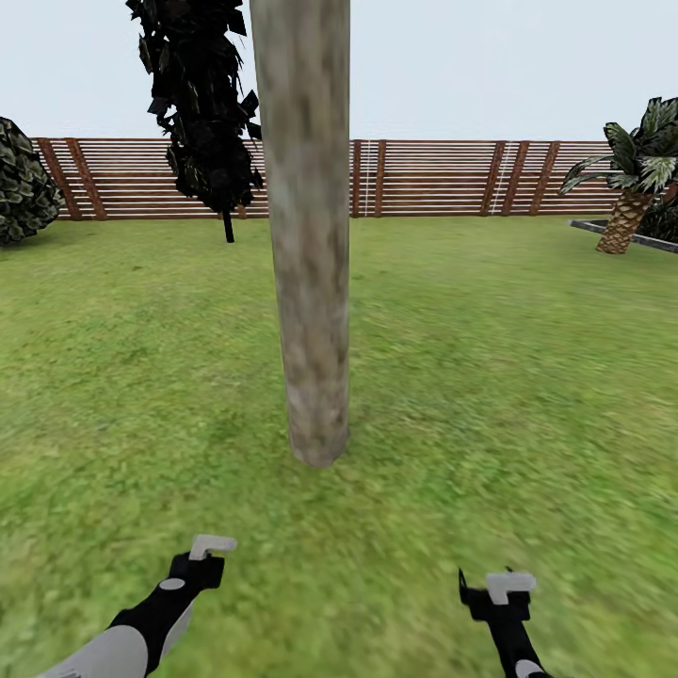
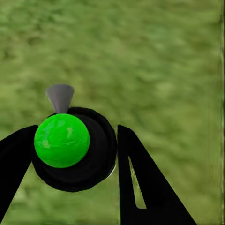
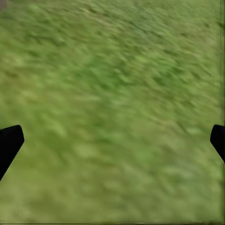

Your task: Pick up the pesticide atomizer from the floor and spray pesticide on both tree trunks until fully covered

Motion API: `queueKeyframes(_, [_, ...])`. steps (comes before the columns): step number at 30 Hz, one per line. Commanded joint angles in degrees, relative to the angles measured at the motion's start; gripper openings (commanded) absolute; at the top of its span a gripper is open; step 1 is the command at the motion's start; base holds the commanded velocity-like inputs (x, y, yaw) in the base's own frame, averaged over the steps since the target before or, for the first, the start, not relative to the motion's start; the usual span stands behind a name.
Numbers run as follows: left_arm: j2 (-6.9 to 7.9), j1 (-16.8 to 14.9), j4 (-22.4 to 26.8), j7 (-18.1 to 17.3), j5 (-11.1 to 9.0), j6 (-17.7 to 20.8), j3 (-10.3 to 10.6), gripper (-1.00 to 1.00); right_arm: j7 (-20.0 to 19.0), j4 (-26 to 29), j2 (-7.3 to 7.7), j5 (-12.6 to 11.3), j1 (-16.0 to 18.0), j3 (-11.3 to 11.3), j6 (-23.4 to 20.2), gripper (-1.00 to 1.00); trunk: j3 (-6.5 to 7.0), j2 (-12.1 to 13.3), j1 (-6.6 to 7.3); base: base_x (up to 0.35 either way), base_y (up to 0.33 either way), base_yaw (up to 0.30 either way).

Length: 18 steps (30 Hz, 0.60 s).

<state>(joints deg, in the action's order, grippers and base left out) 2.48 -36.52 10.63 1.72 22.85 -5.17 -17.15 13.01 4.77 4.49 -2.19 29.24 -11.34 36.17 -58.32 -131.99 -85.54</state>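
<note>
The smooth, branchless, mottled grey-brown tree trunk point(image 1: 311, 235) stands directly ahead of the robot, rooted in the green lawn point(image 1: 490, 377), and serves as the reference for every position below. The left gripper point(image 1: 213, 548) hangs low and to the left of the trunk base, apart from it; its wrist view shows the two black fingers point(image 2: 140, 183) clenched around the near-black, round-bodied pesticide atomizer point(image 2: 79, 154), which carries a bright green top and a grey conical nozzle. The right gripper point(image 1: 504, 586) hangs low and to the right of the trunk base, fingers point(image 3: 10, 140) spread wide with nothing between them. Behind the trunk runs the brown horizontal-slat wooden fence point(image 1: 443, 179); a black narrow conifer point(image 1: 202, 113) stands behind and left of the trunk, and a short palm with a scaly tan trunk point(image 1: 626, 188) stands far to its right. The step in hand is judged to be spraying this trunk. In the wrist view the nozzle faces grass, not bark, so raise the left arm and turn the wrist until the nozzle points at the trunk. Keep the grasp firm. Sweep from base upward in overlapping passes, then reposition the base around the trunk to cover the hidden sides.
</note>
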Motion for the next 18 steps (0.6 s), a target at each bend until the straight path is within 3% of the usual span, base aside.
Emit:
queueKeyframes(1, [-0.32,0.0,-0.2,0.1,0.6,-0.4,-0.3,-1.00,0.4,-0.3,0.13,-0.4,-0.1,-0.5,0.2,1.00,-0.04,0.0,0.01,0.068,-0.007,0.000])
queueKeyframes(4, [-0.74,0.0,-0.2,0.1,0.4,-0.2,-0.3,-1.00,0.2,-0.7,0.20,-0.6,-0.3,-0.6,0.4,1.00,-0.04,0.0,0.01,0.195,-0.098,0.000])
queueKeyframes(7, [-2.05,0.0,0.6,0.3,0.6,0.1,-0.2,-1.00,0.3,-0.8,-0.07,-0.8,-0.3,-0.6,0.4,1.00,-0.04,0.0,0.01,0.249,-0.178,0.000])
queueKeyframes(13, [-2.45,-0.1,0.8,0.3,0.6,0.3,-0.2,-1.00,0.4,-2.5,-0.42,-0.9,-0.7,-0.6,0.4,1.00,-0.04,0.0,0.01,0.231,-0.224,0.000])
queueKeyframes(18, [-2.47,-0.1,0.8,0.3,0.6,0.3,-0.2,-1.00,0.4,-2.8,-0.44,-0.9,-0.8,-0.6,0.4,1.00,-0.04,0.0,0.01,0.082,-0.278,0.000])
